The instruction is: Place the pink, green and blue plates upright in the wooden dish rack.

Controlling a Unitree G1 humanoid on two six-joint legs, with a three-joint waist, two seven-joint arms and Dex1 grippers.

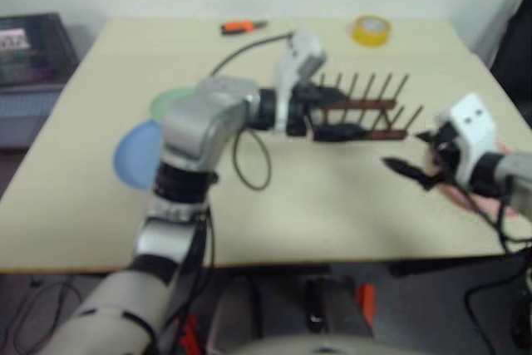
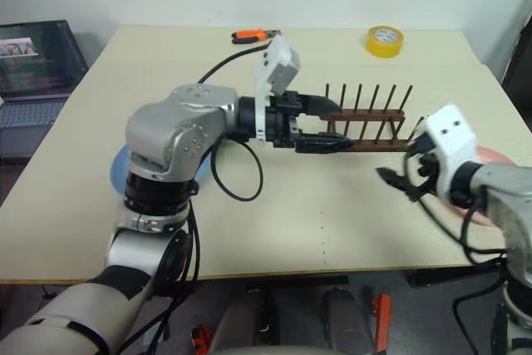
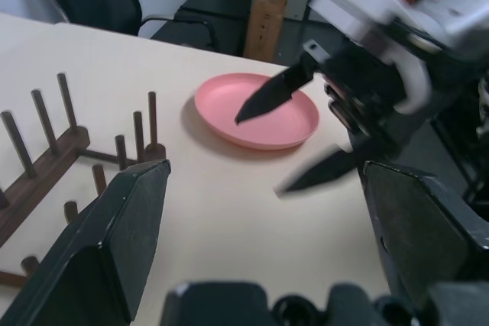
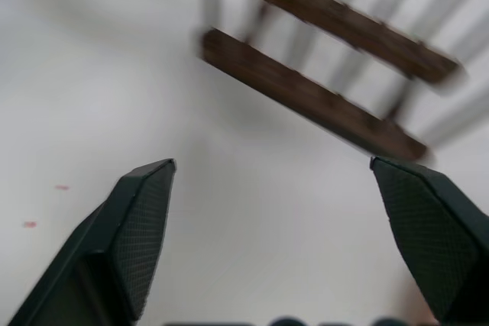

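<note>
So, quick rundown of what's on the counter (image 2: 349,230) right now:

Rack: the wooden dish rack (image 2: 370,126) sits toward the far right of the counter, dark brown, two rows of thin pegs standing up. No plate in it, pegs all bare.

Pink plate: the pink plate (image 3: 256,110) is lying flat near the right edge of the counter, past the end of the rack. From the head view you only catch a sliver of it behind the right arm.

Blue plate: the blue plate (image 1: 137,154) lies flat on the left side of the counter, mostly hidden behind the left arm.

Green plate: the green plate (image 1: 170,102) is flat too, just behind the blue one and touching or overlapping it, can't tell which.

Left gripper: the left gripper (image 2: 324,126) reaches across at the near left end of the rack, pointing toward the robot's right. Fingers are spread wide, nothing between them.

Right gripper: the right gripper (image 2: 405,174) hangs above the counter just in front of the rack's right end, with the pink plate right beside it. Fingers apart as well, holding nothing.

Other stuff: a yellow tape roll (image 2: 385,40) at the far edge on the right, and a small orange-and-black tool (image 2: 249,36) at the far edge near the middle. A laptop (image 2: 33,60) sits off to the left, beside the counter.
</note>
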